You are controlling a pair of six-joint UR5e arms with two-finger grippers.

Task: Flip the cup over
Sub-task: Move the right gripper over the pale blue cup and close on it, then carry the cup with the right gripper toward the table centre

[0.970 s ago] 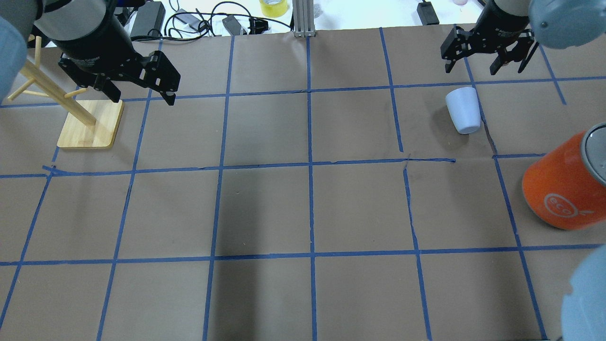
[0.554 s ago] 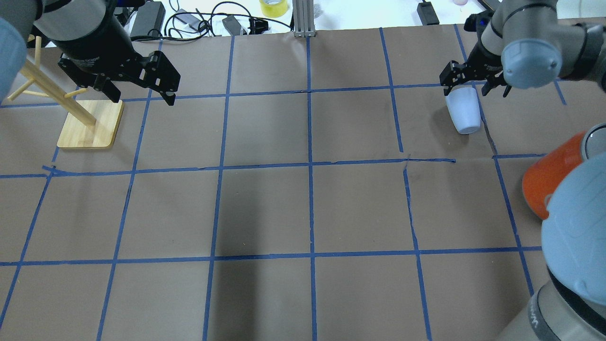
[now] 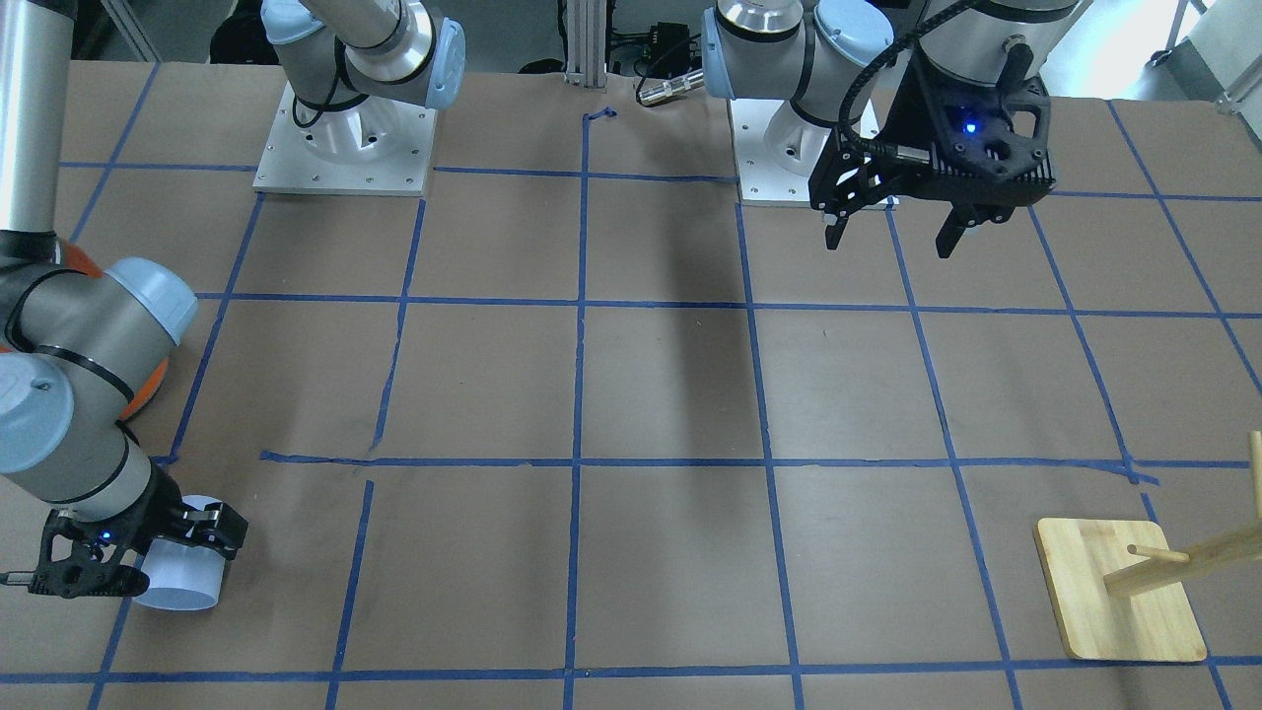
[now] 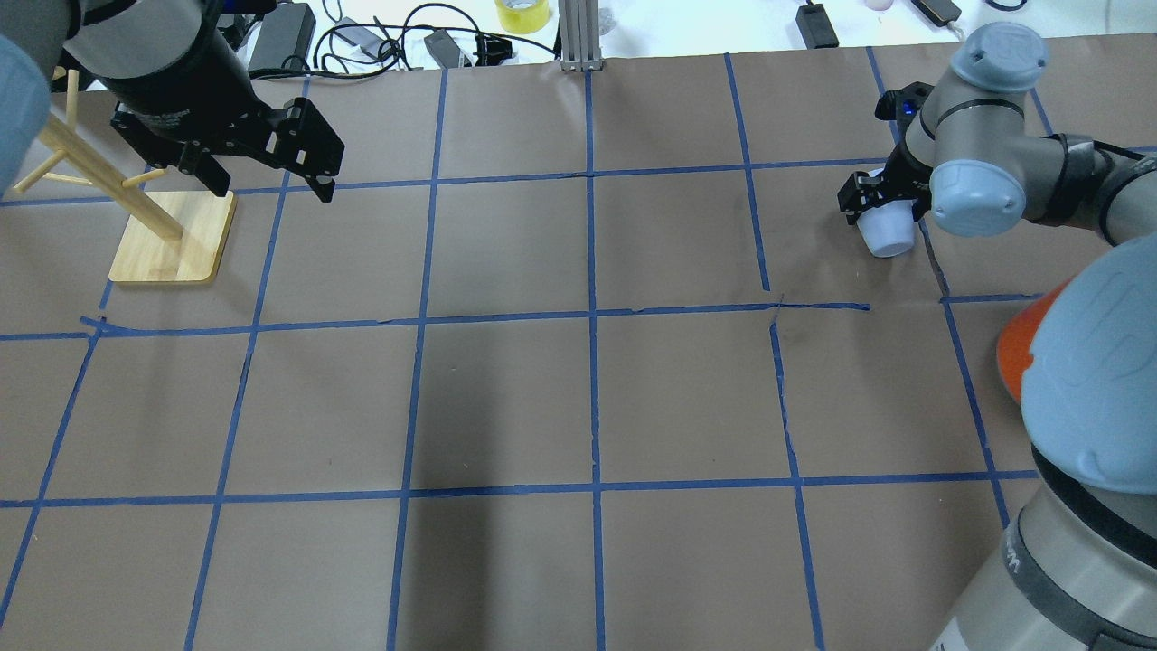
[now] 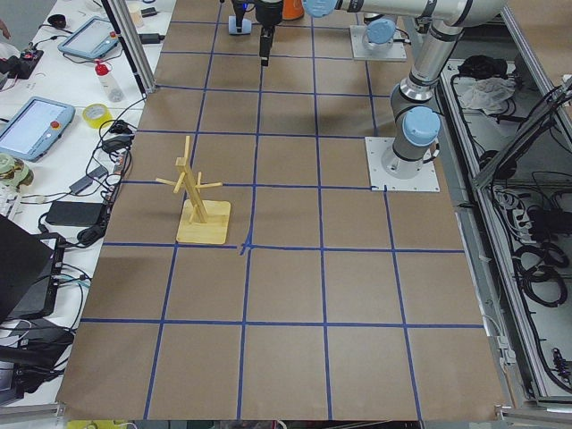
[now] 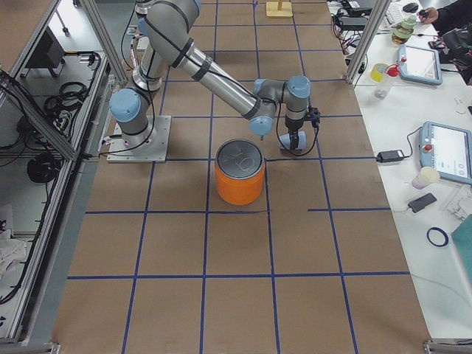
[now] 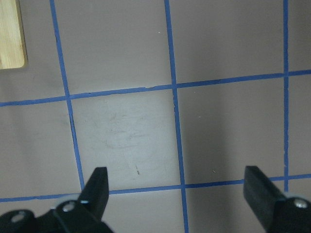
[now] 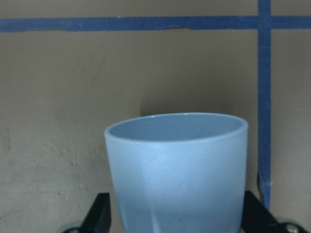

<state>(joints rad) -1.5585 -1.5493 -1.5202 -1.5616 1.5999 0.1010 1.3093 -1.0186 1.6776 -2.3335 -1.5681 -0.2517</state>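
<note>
The cup (image 4: 888,237) is a small pale lavender-blue tumbler at the far right of the table. It appears to lie on its side, mouth pointing away from the robot. It also shows in the front view (image 3: 179,590) and the right side view (image 6: 291,146). My right gripper (image 4: 881,215) is lowered over it, jaws open, one finger close on each side. In the right wrist view the cup (image 8: 177,170) fills the gap of the right gripper (image 8: 177,216). I cannot tell if the fingers touch it. My left gripper (image 4: 271,185) hangs open and empty, also seen in the front view (image 3: 887,247) and its wrist view (image 7: 177,189).
A big orange can with a silver lid (image 6: 240,184) stands close to the cup on the robot's side, mostly hidden by my right arm in the overhead view (image 4: 1017,362). A wooden mug tree (image 4: 172,240) stands far left. Cables and adapters (image 4: 362,41) lie past the far edge.
My right gripper has come down from beyond the cup to straddle it, still open. The right arm swung in over the orange can. The cup and the left arm have not moved.
</note>
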